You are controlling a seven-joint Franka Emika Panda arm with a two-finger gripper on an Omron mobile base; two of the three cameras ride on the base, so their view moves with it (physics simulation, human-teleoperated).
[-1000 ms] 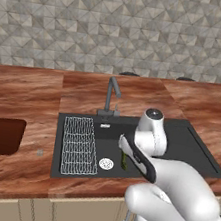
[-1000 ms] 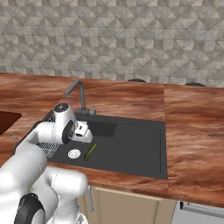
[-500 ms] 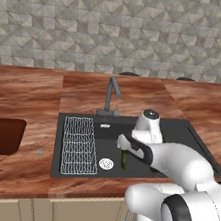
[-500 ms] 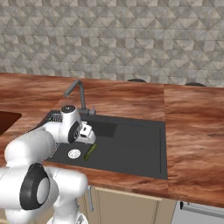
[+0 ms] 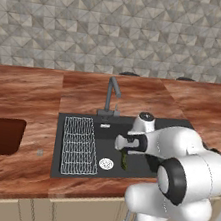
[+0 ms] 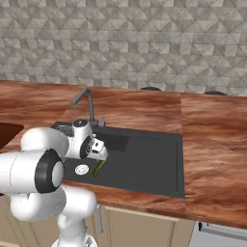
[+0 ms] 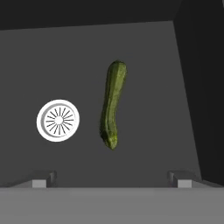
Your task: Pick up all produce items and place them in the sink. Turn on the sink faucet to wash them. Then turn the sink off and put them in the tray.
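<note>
While the cucumber (image 7: pixel 112 103) lies beside the drain (image 7: pixel 58 120), the end effector (image 7: pixel 112 179) hovers spread, empty.

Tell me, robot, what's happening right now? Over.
Gripper open above black sink basin. Dark-green cucumber lies loose beside round silver drain. Nothing blocking.
</note>
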